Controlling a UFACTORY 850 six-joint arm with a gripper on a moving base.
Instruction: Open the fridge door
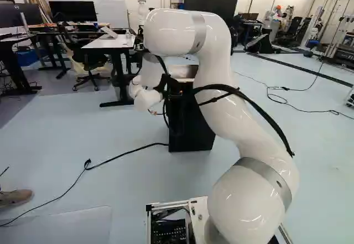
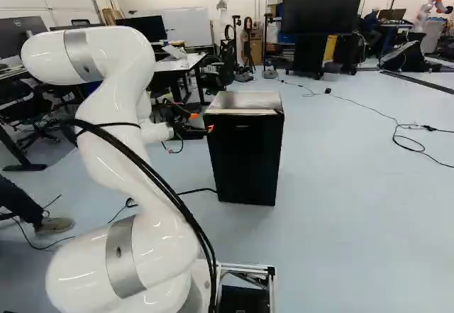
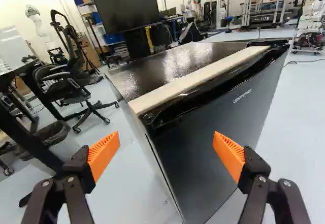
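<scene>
Black fridge | ahead of end effector | 2 orange-padded fingers apart

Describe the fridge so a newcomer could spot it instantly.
In the right base view, start at the white arm on the left. Ahead of its gripper, on the floor, stands the fridge, a low black box. Solid sides set it apart from the white-topped desk behind, which stands on legs.

We see a white robot arm arching from near right, partly hiding a black fridge. A dark cable trails toward a shoe at near left; a desk stands far left.
</scene>
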